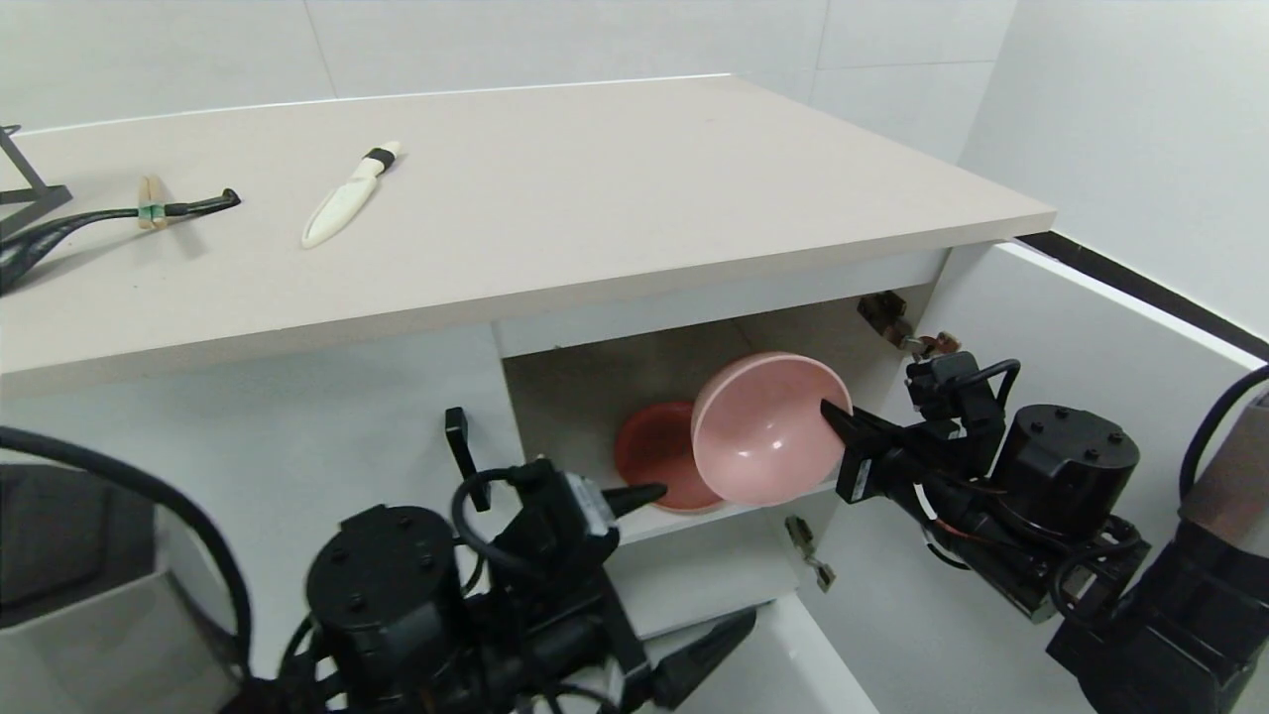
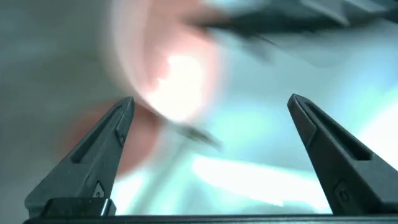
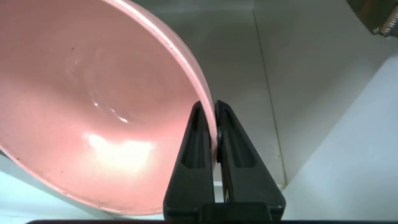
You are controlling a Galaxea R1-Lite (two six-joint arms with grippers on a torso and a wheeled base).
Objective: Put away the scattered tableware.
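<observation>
The pale beige countertop point(image 1: 595, 178) spans the head view. Below it stands a white cabinet point(image 1: 575, 397) with its right-hand door point(image 1: 1071, 357) swung wide open.

At the mouth of the open compartment a light pink round bowl point(image 1: 763, 426) is tipped steeply on edge over the front of the white shelf point(image 1: 684, 523). Just behind it, and partly covered by it, a darker red bowl point(image 1: 649, 451) sits on that shelf. Whether the two bowls touch cannot be told.

The right gripper point(image 1: 833, 412) reaches in from the door side and has the pink bowl by its rim. In the right wrist view its black jaws are pinched on the thin edge, one inside the bowl point(image 3: 93, 112) and one outside, with the right gripper point(image 3: 208, 112) closed down to the thickness of the rim.

The left gripper point(image 1: 694, 560) hangs lower, in front of the shelf edge, with its jaws spread wide and nothing between them. In its own wrist view the left gripper point(image 2: 209, 102) frames a blurred pink shape.

On the countertop, well apart from the cabinet opening, lie the smaller pieces — a cream-coloured knife with a black band point(image 1: 349, 196) and, nearer the left edge, a dark long-handled utensil with a green band point(image 1: 149, 211).
</observation>
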